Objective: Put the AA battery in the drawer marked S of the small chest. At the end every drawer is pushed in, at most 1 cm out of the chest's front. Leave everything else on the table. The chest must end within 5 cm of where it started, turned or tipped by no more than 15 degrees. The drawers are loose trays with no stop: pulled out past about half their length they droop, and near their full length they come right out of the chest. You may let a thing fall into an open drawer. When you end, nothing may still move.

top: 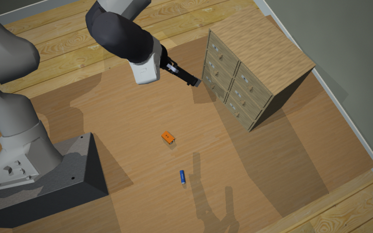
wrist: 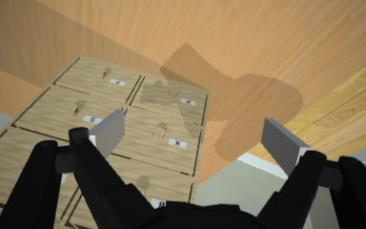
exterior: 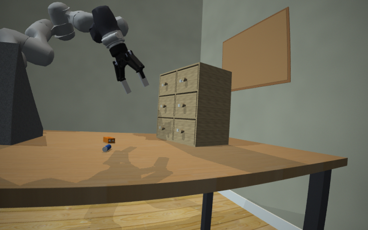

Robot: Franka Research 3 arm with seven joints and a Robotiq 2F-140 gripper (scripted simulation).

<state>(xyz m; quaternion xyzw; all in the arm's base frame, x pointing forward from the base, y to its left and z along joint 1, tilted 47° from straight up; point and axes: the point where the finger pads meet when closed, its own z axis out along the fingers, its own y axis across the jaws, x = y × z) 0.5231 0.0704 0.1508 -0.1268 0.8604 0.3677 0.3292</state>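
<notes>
The blue AA battery (top: 182, 176) (exterior: 107, 147) lies on its side on the table, away from the chest. The small wooden chest (top: 263, 52) (exterior: 214, 108) stands upright with all its drawers pushed in. The drawer marked S (top: 247, 102) (exterior: 189, 107) (wrist: 52, 112) is in the middle row, in the column nearer the exterior camera. My gripper (top: 197, 82) (exterior: 137, 87) (wrist: 193, 126) is open and empty, high above the table in front of the chest. Its fingers point down toward the chest. The battery is outside the wrist view.
An orange block battery (top: 167, 137) (exterior: 109, 140) lies on the table between the AA battery and the chest's side of the table. A board (exterior: 258, 51) hangs on the wall behind the chest. The arm's dark pedestal (top: 93, 175) (exterior: 23, 108) is at the left.
</notes>
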